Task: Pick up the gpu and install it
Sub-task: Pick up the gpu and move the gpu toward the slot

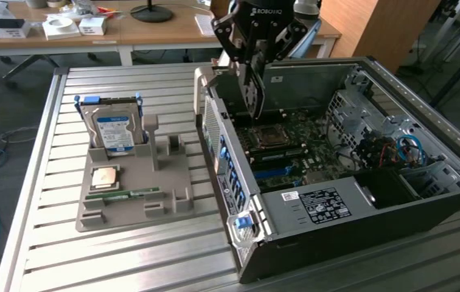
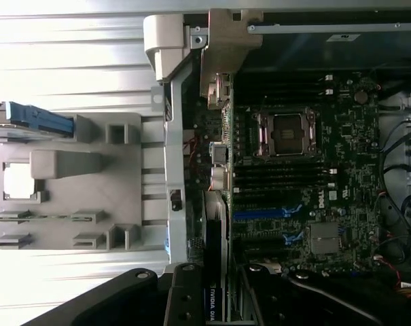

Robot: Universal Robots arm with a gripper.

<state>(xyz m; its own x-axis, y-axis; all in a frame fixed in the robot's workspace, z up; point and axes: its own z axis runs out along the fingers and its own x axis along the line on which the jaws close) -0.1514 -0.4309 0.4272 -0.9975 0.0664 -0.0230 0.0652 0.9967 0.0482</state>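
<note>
Gripping gpu [image 1: 253,97], gripper [image 1: 250,66] over open PC case [image 1: 360,234] on slatted alu table [image 1: 132,255]; office desk [image 1: 173,33] behind.

Remote count, as I see it from the controls: one claw [image 1: 254,104], one gpu [image 2: 216,296], one opened computer case [image 1: 351,243] with one motherboard [image 2: 341,156] and one processor socket [image 2: 287,132]. On the slatted surface [image 1: 52,255] I count one grey holder [image 1: 137,173], and in it one hard drive [image 1: 116,131], one processor chip [image 1: 104,177] and one green memory stick [image 1: 125,195].
</note>
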